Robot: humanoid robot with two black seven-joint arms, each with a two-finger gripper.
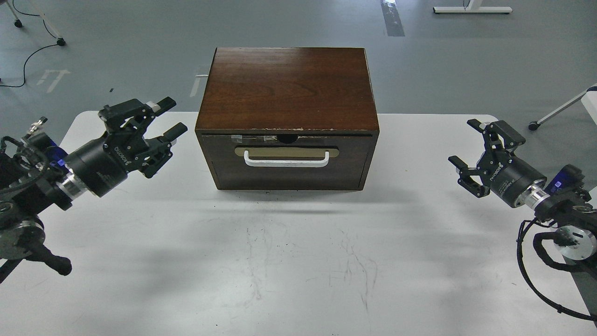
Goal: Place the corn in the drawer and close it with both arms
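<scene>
The dark brown cabinet [287, 88] stands at the back middle of the white table [298, 261]. Its drawer [288, 161] is pushed in flush, with the white bar handle [286, 160] on a beige plate facing me. The corn is out of view. My left gripper [171, 116] is open and empty, left of the cabinet and apart from it. My right gripper [464, 142] is open and empty, well to the right of the cabinet above the table's right side.
Grey floor lies beyond the table's far edge. A white furniture leg with a caster [557, 112] stands at the right. Cables [28, 56] lie on the floor at the far left.
</scene>
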